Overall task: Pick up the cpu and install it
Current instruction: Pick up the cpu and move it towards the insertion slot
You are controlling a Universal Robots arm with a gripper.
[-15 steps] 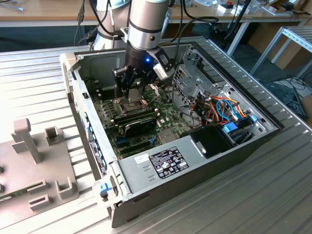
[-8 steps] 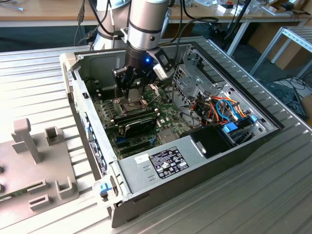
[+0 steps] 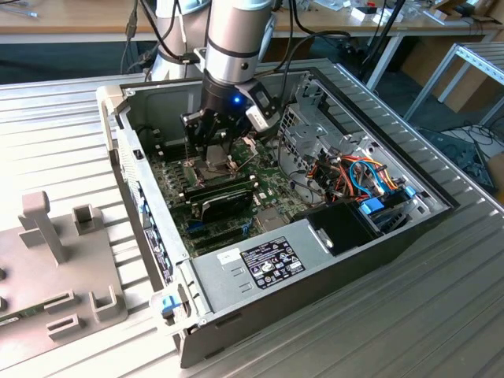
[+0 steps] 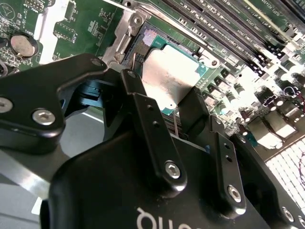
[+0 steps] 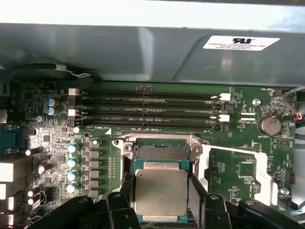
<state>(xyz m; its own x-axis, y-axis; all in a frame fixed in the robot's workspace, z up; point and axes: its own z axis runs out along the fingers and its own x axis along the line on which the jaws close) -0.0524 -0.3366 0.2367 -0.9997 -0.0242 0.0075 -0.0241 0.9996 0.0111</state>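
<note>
The cpu (image 5: 161, 192) sits directly between the fingers (image 5: 196, 191) of the claw (image 5: 160, 191), with no offset to either side. It is square, so it has no long axis; its edges run parallel to the socket (image 5: 161, 152) under it. A dark strip of socket shows beyond the cpu on the side toward the memory slots (image 5: 147, 102), so I judge it is not yet seated. The claw is about half open and seems clamped on two opposite edges of the cpu, low inside the case (image 3: 120, 146).

The gripper (image 3: 211, 157) is positioned inside the open computer case (image 3: 441, 206), at its far end. The cpu (image 3: 214, 168) is clamped between its tips. A black card (image 3: 224, 201) is seated mid-case, and a grey fixture (image 3: 59, 268) is set outside the case.
</note>
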